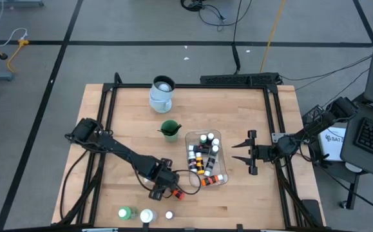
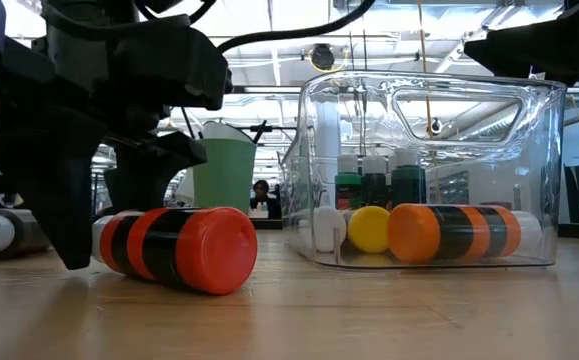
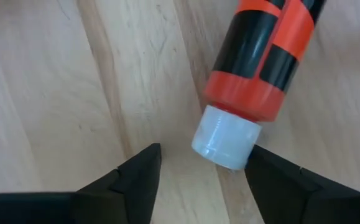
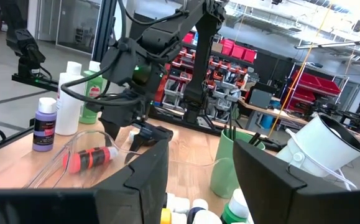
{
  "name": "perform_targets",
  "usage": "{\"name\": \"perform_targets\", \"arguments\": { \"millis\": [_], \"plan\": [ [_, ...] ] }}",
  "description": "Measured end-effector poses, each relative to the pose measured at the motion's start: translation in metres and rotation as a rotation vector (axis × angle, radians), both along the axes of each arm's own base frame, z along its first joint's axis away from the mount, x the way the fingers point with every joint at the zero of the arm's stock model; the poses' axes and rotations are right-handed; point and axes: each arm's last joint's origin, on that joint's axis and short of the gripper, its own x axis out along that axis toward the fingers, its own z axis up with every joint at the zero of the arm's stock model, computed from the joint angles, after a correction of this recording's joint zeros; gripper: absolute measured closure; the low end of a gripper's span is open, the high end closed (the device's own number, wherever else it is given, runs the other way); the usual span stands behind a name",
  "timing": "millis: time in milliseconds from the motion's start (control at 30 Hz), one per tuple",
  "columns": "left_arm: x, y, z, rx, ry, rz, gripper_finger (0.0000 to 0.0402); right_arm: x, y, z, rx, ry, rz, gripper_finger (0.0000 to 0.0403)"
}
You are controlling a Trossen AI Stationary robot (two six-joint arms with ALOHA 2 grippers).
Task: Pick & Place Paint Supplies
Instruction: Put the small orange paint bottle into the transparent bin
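Orange-black paint bottle [image 3: 263, 59] lies on table [image 3: 55, 93] | left jaws apart, cap between | right jaws apart, empty

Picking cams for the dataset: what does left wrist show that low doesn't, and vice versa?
Left wrist only: a clear view of the orange-and-black bottle's white cap, lying between the left gripper's open fingers, one fingertip close beside the cap.

Low only: the clear tub with more bottles inside, including a second orange-and-black one lying on its side, and the green cup behind.

Both: the same orange-and-black bottle lying on the wooden table at the left gripper.
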Motion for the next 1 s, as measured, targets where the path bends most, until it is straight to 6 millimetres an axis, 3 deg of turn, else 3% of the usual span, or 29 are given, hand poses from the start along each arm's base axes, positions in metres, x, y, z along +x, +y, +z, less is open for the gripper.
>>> {"name": "perform_targets", "arguments": {
  "millis": [167, 500, 600, 767, 1000],
  "plan": [
    [0.0029, -0.0011, 0.0013, 0.0, -0.037, -0.043, 0.0189, 0.0, 0.0, 0.0, 0.001, 0.0, 0.0, 0.0232],
    [0.0061, -0.0027, 0.0027, -0.012, -0.075, -0.053, 0.0177, 0.0, 0.0, 0.0, 0.0, 0.0, 0.0, 0.0232],
    [0.006, -0.003, 0.0027, -0.019, -0.073, -0.06, 0.0204, 0.0, 0.0, -0.0001, 0.0, 0.0, 0.0, 0.0232],
    [0.0055, -0.0048, 0.0031, -0.051, -0.064, -0.074, 0.0308, 0.0, 0.0, 0.0, 0.002, 0.0, 0.0, 0.0232],
    [0.0044, -0.0045, 0.0032, -0.049, -0.05, -0.08, 0.0308, 0.0, 0.0, -0.0001, 0.003, 0.0, 0.0, 0.0232]
  ]
}}
